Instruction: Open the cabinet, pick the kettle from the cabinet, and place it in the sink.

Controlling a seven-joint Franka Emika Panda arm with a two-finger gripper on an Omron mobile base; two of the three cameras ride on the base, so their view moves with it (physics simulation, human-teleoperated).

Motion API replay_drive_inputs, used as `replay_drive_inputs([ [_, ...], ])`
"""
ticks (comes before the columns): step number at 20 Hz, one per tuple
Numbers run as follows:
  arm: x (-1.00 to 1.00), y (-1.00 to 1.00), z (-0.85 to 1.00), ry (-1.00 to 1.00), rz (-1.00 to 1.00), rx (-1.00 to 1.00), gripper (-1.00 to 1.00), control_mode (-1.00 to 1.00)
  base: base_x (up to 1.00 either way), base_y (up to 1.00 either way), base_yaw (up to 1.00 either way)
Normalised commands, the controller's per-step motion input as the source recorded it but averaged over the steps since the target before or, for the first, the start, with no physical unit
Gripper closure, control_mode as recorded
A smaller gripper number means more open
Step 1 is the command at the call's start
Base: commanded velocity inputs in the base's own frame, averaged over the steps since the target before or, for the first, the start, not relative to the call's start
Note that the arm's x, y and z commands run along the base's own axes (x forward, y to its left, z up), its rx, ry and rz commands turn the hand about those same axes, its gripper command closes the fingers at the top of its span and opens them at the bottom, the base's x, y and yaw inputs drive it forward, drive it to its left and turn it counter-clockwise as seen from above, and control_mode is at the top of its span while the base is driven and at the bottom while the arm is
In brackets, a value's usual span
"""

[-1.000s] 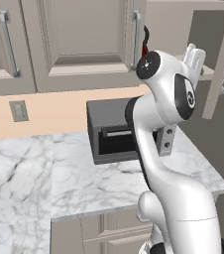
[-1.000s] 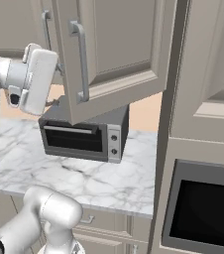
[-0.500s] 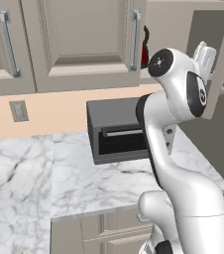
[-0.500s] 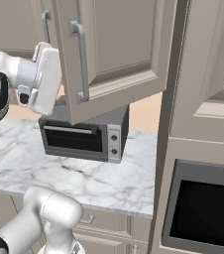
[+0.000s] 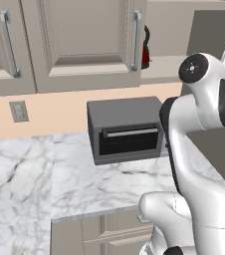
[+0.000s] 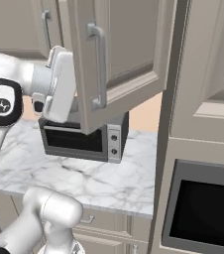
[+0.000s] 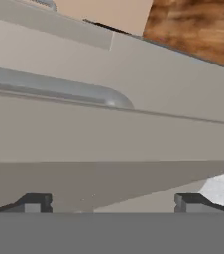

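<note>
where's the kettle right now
In the left base view the kettle sits on the open cabinet shelf, just right of the closed door's handle, above the toaster oven.

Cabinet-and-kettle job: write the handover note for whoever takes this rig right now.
Gripper: open, holding nothing, close against the swung-out cabinet door level with the lower part of its silver bar handle.
Cabinet: right door stands open, left door shut.
Kettle: red, on the cabinet shelf, peeking past the closed door's edge, untouched.
Sink: where it lies cannot be told from these pictures.
Toaster oven sits on the marble counter below the cabinet.
Done: cabinet opened.
Left: reach in, grasp the kettle, carry it to the sink.
</note>
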Motion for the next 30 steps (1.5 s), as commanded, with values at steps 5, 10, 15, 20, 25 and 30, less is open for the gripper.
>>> replay_drive_inputs([
  [5, -0.17, -0.65, 0.0, 0.09, -0.01, 0.0, -1.0, -1.0, 0.0, 0.0, 0.0],
  [10, -0.07, -0.67, 0.0, 0.17, -0.02, 0.0, -1.0, -1.0, 0.0, 0.0, 0.0],
  [15, 0.0, -0.58, 0.0, 0.21, 0.0, 0.0, -1.0, -1.0, 0.0, 0.0, 0.0],
  [20, -0.02, -0.56, -0.03, 0.19, 0.0, 0.0, -1.0, -1.0, 0.0, 0.0, 0.0],
  [25, 0.0, -0.19, -0.07, 0.15, 0.04, 0.0, -1.0, -1.0, 0.0, 0.0, 0.0],
  [30, -0.04, 0.07, -0.09, 0.08, 0.1, -0.02, -1.0, -1.0, 0.0, 0.0, 0.0],
])
